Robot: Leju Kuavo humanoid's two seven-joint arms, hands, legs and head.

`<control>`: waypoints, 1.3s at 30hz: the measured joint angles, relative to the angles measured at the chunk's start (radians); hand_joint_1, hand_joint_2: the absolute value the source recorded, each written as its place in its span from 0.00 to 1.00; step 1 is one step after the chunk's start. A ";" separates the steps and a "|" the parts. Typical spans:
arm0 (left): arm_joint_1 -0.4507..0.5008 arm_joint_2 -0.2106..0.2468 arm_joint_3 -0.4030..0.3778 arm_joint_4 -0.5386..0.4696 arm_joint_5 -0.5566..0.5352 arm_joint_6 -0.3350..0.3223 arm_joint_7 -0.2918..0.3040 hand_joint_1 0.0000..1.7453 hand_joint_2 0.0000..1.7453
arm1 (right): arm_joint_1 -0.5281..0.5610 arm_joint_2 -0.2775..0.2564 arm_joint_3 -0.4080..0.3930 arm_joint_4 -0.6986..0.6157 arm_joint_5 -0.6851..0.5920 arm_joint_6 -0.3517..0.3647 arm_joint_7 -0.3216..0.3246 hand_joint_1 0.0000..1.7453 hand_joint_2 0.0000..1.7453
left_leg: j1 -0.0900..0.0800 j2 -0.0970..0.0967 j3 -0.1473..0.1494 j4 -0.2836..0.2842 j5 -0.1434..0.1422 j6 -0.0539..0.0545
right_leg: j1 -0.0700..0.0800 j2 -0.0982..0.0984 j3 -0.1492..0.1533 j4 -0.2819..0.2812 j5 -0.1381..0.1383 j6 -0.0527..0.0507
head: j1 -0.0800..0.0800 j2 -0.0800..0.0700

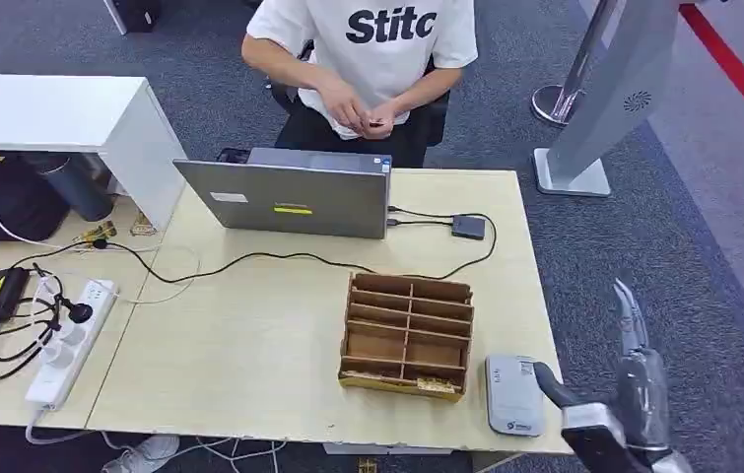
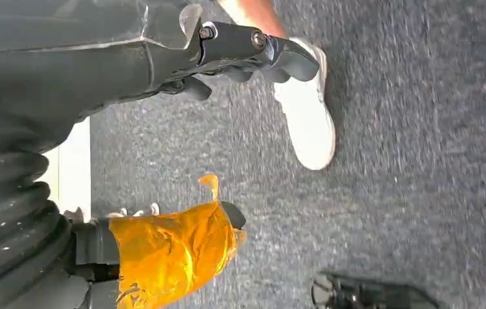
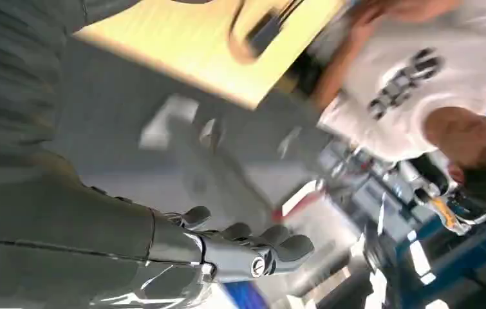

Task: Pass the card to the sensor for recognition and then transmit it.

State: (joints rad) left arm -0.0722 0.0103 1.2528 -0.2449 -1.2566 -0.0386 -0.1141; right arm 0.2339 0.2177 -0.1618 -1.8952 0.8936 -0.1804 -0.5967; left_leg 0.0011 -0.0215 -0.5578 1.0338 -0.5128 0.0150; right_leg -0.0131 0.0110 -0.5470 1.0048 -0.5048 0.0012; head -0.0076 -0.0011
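Sensor point(image 1: 513, 395): flat grey slab, rounded corners, small label patches on its top face; lies at the table's near right corner, just right of the organiser.

Card: a small dark item sits between the seated person's hands point(image 1: 368, 116) across the table; whether it is the card cannot be told.

Right hand point(image 1: 634, 394): grey metal, beyond the table's right edge, just beside the sensor; dark thumb reaching toward the sensor, fingers extended and apart, holding nothing. The blurred right wrist view shows its fingers point(image 3: 272, 248) loosely bent, nothing in them.

Left hand point(image 2: 253, 48): dark fingers lightly curled above grey carpet, grasping nothing.

Organiser point(image 1: 407, 335): brown wooden box divided into open compartments, mid-table.

Laptop point(image 1: 289, 195): silver lid, raised, at the far edge; a black cable runs from it to a small dark box point(image 1: 468, 227).

Table point(image 1: 249, 355): pale wood-grain top, rectangular.

Power strip point(image 1: 67, 340): white, elongated, with black plugs and cords, on the adjoining surface at left.
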 joint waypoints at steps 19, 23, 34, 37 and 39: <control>-0.029 0.010 -0.026 0.000 -0.104 -0.040 -0.032 0.00 1.00 | -0.625 -0.150 0.518 0.402 0.323 0.028 0.531 0.00 1.00 | 0.000 0.003 0.001 0.000 0.005 -0.001 | 0.000 0.003 -0.001 0.001 0.005 0.000 | 0.000 0.000; -0.039 0.010 -0.040 0.000 -0.115 -0.042 -0.020 0.00 1.00 | -0.720 -0.127 0.500 0.515 0.315 0.050 0.551 0.00 1.00 | 0.000 0.003 0.001 0.001 0.006 0.000 | 0.000 0.003 -0.001 0.001 0.006 -0.001 | 0.000 0.000; -0.047 0.009 -0.060 0.000 -0.119 -0.042 -0.013 0.00 1.00 | -0.797 -0.088 0.478 0.629 0.310 0.055 0.556 0.00 1.00 | 0.000 0.003 0.001 0.000 0.005 -0.001 | 0.000 0.003 -0.002 0.001 0.005 -0.001 | 0.000 0.000; -0.047 0.009 -0.060 0.000 -0.119 -0.042 -0.013 0.00 1.00 | -0.799 -0.083 0.477 0.639 0.305 0.057 0.556 0.99 1.00 | 0.000 0.003 0.001 0.000 0.005 -0.001 | 0.000 0.003 -0.002 0.001 0.005 -0.001 | 0.000 0.000; -0.047 0.009 -0.060 0.000 -0.120 -0.042 -0.012 0.00 1.00 | -0.799 -0.077 0.471 0.641 0.276 0.071 0.549 1.00 1.00 | 0.000 0.003 0.001 0.000 0.005 -0.001 | 0.000 0.003 -0.002 0.001 0.005 -0.001 | 0.000 0.000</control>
State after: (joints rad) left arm -0.1195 0.0195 1.1925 -0.2449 -1.3764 -0.0801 -0.1263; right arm -0.5654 0.1411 0.3090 -1.2547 1.1693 -0.1099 -0.0480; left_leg 0.0013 -0.0186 -0.5572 1.0341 -0.5075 0.0142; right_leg -0.0130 0.0138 -0.5489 1.0058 -0.4993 0.0003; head -0.0076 -0.0011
